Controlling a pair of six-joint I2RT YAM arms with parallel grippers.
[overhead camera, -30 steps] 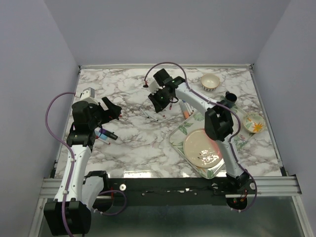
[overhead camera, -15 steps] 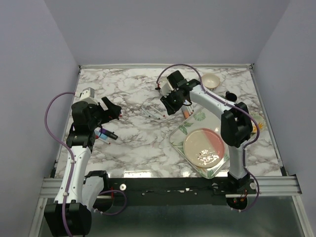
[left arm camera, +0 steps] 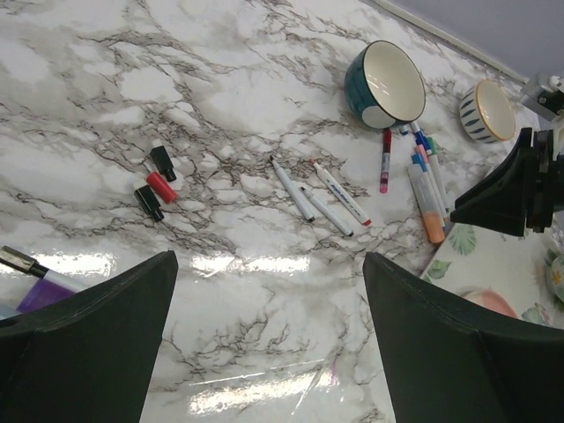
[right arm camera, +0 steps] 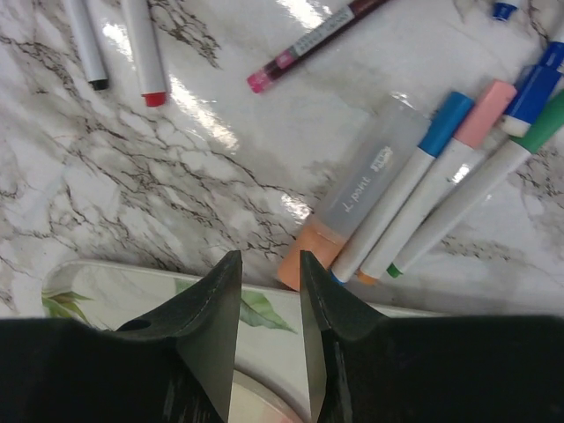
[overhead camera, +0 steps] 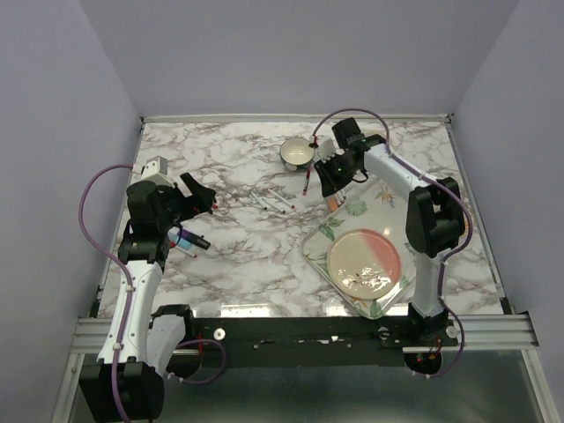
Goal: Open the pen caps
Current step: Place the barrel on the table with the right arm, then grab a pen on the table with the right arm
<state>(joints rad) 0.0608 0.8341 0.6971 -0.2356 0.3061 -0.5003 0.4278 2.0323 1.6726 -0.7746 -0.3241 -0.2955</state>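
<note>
left gripper (left arm camera: 267,260): jaws wide apart, empty, above the marble table (left arm camera: 220,88). three loose pen caps (left arm camera: 160,187), two black and one red, lie close together on it. right gripper (right arm camera: 267,257): jaws narrowly apart, nothing between them, over the tray rim (right arm camera: 123,286), beside capped markers (right arm camera: 423,199).

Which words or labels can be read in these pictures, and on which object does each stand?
"T paint": on the clear barrel of the orange-ended marker; the small dark label next to it is unreadable.
Print on the dark red pen: too blurred to read.
</note>
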